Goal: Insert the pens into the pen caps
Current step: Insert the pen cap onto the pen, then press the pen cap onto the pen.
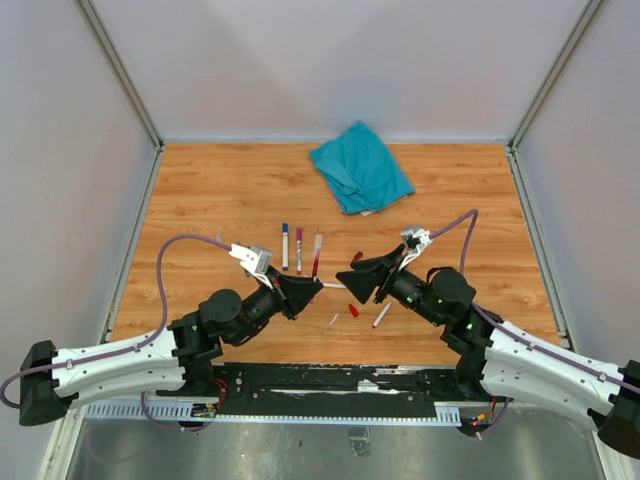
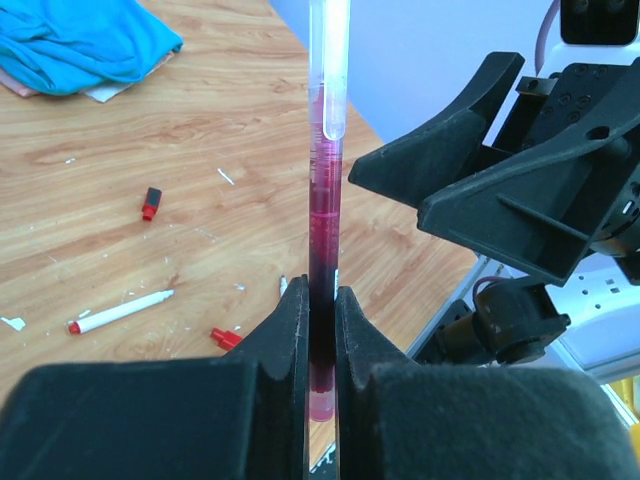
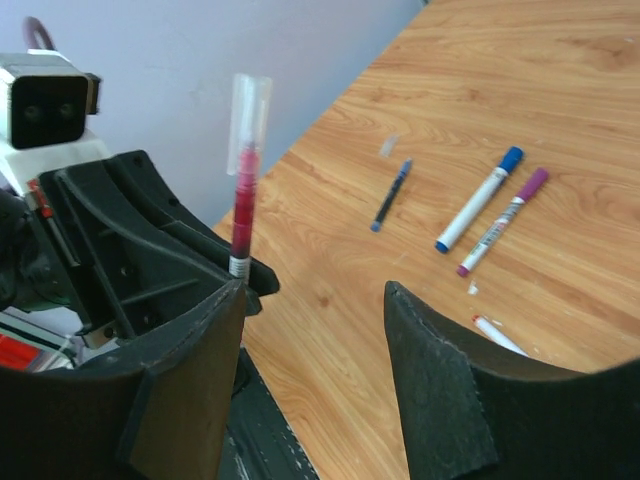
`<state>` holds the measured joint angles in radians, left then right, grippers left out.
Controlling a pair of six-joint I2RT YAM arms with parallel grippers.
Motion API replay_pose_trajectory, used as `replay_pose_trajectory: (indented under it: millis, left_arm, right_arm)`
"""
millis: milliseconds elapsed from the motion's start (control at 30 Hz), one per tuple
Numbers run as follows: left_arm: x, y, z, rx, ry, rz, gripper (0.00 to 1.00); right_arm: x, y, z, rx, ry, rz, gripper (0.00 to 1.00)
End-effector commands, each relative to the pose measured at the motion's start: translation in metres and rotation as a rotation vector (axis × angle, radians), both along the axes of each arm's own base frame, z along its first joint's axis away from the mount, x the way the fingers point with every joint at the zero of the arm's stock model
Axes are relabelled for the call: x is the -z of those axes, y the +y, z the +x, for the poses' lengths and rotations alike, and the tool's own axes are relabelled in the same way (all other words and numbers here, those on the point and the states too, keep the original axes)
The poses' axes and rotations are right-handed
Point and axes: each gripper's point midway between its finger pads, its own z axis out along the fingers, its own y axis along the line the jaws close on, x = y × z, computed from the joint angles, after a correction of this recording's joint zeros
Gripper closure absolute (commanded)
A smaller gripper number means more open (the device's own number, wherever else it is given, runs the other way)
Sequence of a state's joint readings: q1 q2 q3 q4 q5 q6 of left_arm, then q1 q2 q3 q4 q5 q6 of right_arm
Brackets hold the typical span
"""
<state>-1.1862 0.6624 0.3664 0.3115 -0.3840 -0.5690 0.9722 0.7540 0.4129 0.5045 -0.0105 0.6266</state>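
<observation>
Red-inked pen (image 2: 322, 250) clamped near its tail between the narrow-shut fingers of the left tool (image 2: 320, 300), raised off the surface (image 1: 220, 200). Looks held that way to present the free end to the opposite arm. Carries a clear cap (image 3: 250, 105) over that free end, seated by the look of it. Right tool wide apart, gripping nothing, facing the pen from just beside it. Farther out on the surface, a blue-capped pen (image 3: 480, 198) and a purple-capped pen (image 3: 503, 220) side by side, apparently finished. Nearer the arms, a red-tipped pen (image 2: 120, 311) lying flat, apparently uncapped, with a red cap (image 2: 225, 338) near it, likely the next pair. Teal cloth (image 1: 360, 165) crumpled toward the far edge, well apart from the work.
</observation>
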Motion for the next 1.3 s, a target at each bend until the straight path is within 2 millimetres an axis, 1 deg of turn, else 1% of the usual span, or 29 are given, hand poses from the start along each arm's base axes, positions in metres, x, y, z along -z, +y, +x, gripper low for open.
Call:
replay_pose_trajectory:
  millis: [0,67,167,300,367,500,667,800,933,1267]
  left_arm:
    - [-0.021,0.004,0.002,-0.010,-0.056,-0.026,0.99]
    - [-0.021,0.004,0.000,0.001,-0.064,-0.023,1.00]
    - [-0.020,0.003,-0.002,0.015,-0.070,-0.018,1.00]
    - [-0.019,0.001,-0.005,0.036,-0.074,-0.015,1.00]
    - [-0.020,-0.001,-0.007,0.050,-0.082,-0.015,1.00]
    - [-0.020,-0.005,-0.011,0.081,-0.096,-0.010,0.99]
    - [-0.019,-0.010,-0.013,0.106,-0.103,0.000,1.00]
    - [-0.018,-0.012,-0.013,0.111,-0.101,0.002,0.99]
    - [-0.018,-0.013,-0.013,0.114,-0.099,0.002,0.99]
    - [-0.016,-0.014,-0.014,0.121,-0.103,0.010,1.00]
  right_arm:
    - [0.002,-0.018,0.010,0.098,0.001,-0.141,0.41]
    - [-0.007,-0.021,0.011,0.094,-0.009,-0.157,0.39]
    - [-0.031,-0.020,0.013,0.067,-0.019,-0.149,0.36]
    - [-0.059,-0.017,0.015,0.025,-0.028,-0.115,0.22]
    - [-0.069,-0.014,0.017,0.006,-0.024,-0.101,0.20]
    - [-0.085,0.001,0.016,-0.052,-0.004,-0.079,0.20]
    - [-0.085,0.020,0.019,-0.109,0.038,-0.068,0.25]
    - [-0.085,0.030,0.019,-0.148,0.047,-0.061,0.30]
    - [-0.082,0.035,0.019,-0.162,0.054,-0.064,0.36]
    - [-0.069,0.037,0.024,-0.149,0.072,-0.086,0.54]
